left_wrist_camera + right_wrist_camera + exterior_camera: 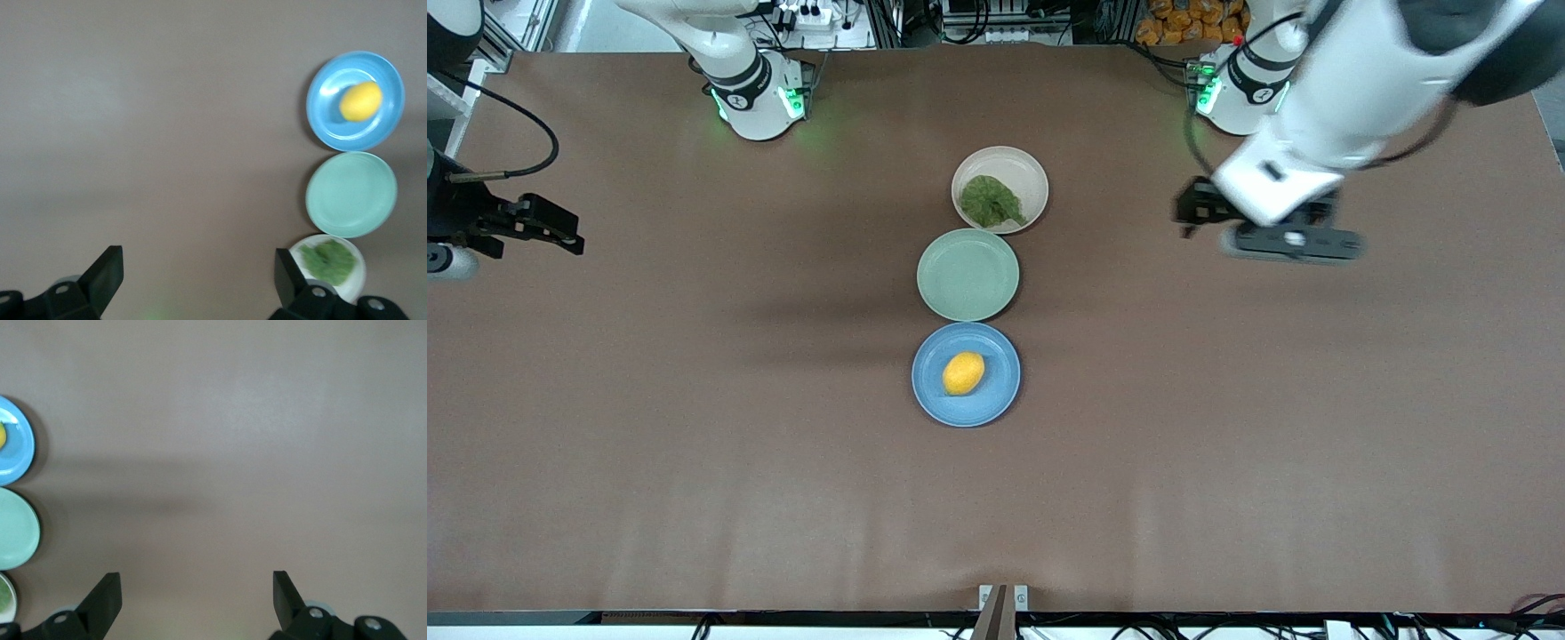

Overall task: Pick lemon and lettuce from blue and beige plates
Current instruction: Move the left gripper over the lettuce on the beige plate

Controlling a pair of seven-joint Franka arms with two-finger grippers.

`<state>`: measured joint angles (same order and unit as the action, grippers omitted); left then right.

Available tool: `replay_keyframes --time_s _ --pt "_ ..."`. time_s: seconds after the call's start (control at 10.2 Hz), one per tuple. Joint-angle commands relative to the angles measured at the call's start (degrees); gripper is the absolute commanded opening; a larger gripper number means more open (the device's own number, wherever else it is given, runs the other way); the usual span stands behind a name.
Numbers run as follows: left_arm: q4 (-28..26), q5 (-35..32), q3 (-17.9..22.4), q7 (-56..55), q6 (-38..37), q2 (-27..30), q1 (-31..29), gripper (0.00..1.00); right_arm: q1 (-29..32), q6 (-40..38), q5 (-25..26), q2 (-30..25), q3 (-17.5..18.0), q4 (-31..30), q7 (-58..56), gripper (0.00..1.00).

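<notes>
The yellow lemon lies on the blue plate, the plate nearest the front camera. The green lettuce lies on the beige plate, the one nearest the robot bases. My left gripper hangs open and empty over bare table toward the left arm's end. Its wrist view shows the lemon, blue plate, lettuce and beige plate off to one side of the gripper. My right gripper hangs open and empty over the right arm's end of the table.
An empty pale green plate sits between the blue and beige plates, almost touching both; it also shows in the left wrist view and at the edge of the right wrist view. Brown table surrounds the row.
</notes>
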<state>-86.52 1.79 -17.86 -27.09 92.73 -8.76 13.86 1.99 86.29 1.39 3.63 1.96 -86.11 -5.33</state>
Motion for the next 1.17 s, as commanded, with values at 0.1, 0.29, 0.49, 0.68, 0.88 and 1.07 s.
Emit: replay_keyframes --time_s 0.1,0.29,0.49,0.68,0.88,1.07 --pt "-1.3 0.1 -12.9 -20.7 5.3 -6.1 2.7 1.0 2.5 -0.2 -2.1 0.3 0.3 0.3 -2.8 1.0" --pt "-7.9 -0.3 -17.5 -32.4 14.4 -8.1 5.5 1.0 2.1 -0.8 -1.3 0.6 0.3 0.3 -3.2 1.0" --pt "-13.0 -0.7 -20.2 -37.2 19.0 -9.6 5.8 1.0 2.1 -2.6 -2.4 1.5 0.5 0.2 -6.2 1.0" --pt "-14.3 -0.5 -20.3 -39.4 18.5 -10.0 6.3 1.0 0.2 -1.6 -3.4 2.3 0.7 0.5 -6.6 1.0" --pt "-14.7 -2.3 -21.4 -42.4 18.5 -13.1 9.3 1.0 -2.1 1.7 -5.6 4.2 0.8 0.6 0.9 1.0" --pt "-15.3 -10.6 -22.7 -42.8 19.0 -17.4 12.0 1.0 -6.8 3.3 -7.1 7.0 0.7 0.7 14.9 1.0"
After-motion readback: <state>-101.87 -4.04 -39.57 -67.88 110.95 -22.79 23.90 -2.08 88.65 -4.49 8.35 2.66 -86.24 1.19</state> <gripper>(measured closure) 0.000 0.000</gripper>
